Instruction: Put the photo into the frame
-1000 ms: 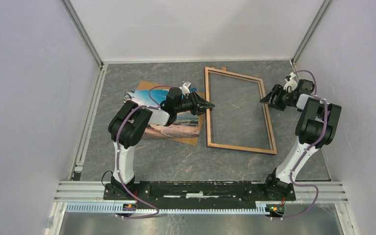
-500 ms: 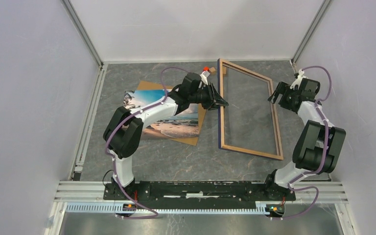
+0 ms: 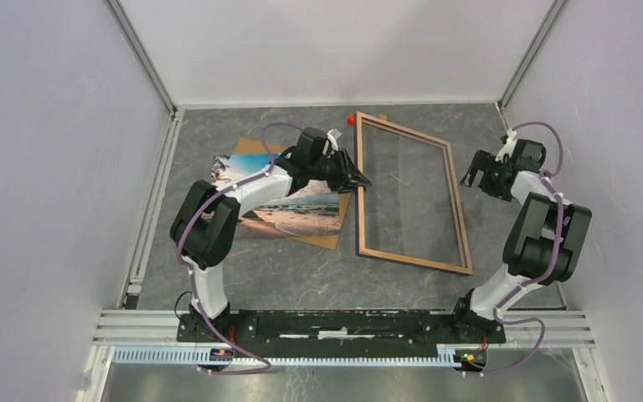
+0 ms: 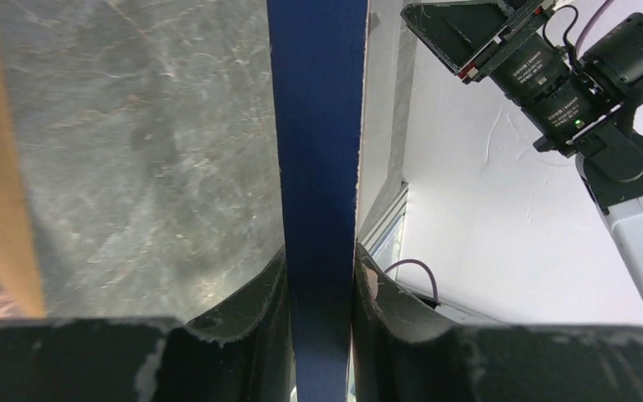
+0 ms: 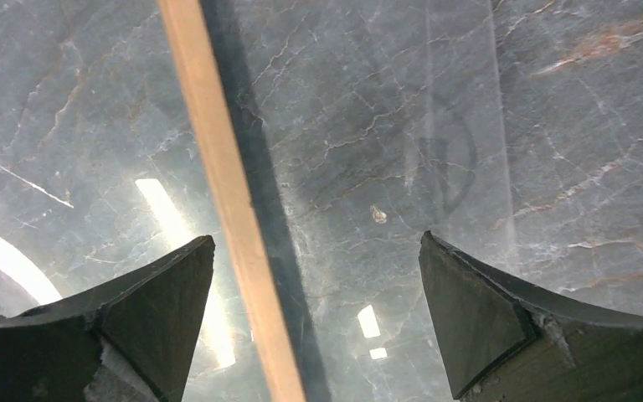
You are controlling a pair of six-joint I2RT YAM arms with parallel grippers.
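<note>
The frame (image 3: 414, 260) lies right of centre, light wood side up, with a glass pane in it. My left gripper (image 3: 362, 181) is shut on its left rail; in the left wrist view the dark blue rail (image 4: 318, 151) sits pinched between my fingers (image 4: 320, 285). My right gripper (image 3: 471, 174) hovers open by the right rail; in the right wrist view the wood rail (image 5: 218, 167) runs below, between the jaws and untouched, near the left finger of my open gripper (image 5: 316, 260). The photo (image 3: 301, 216), a beach print, lies on the table left of the frame under my left arm.
A brown backing board (image 3: 331, 237) lies beneath the photo. A small red item (image 3: 351, 118) sits by the frame's far left corner. An aluminium rail (image 3: 155, 193) runs along the left wall, and walls close in on three sides.
The right gripper has opened wide and drawn back to the right. The left gripper tipped the frame's left rail up, then brought it back left and lower.
</note>
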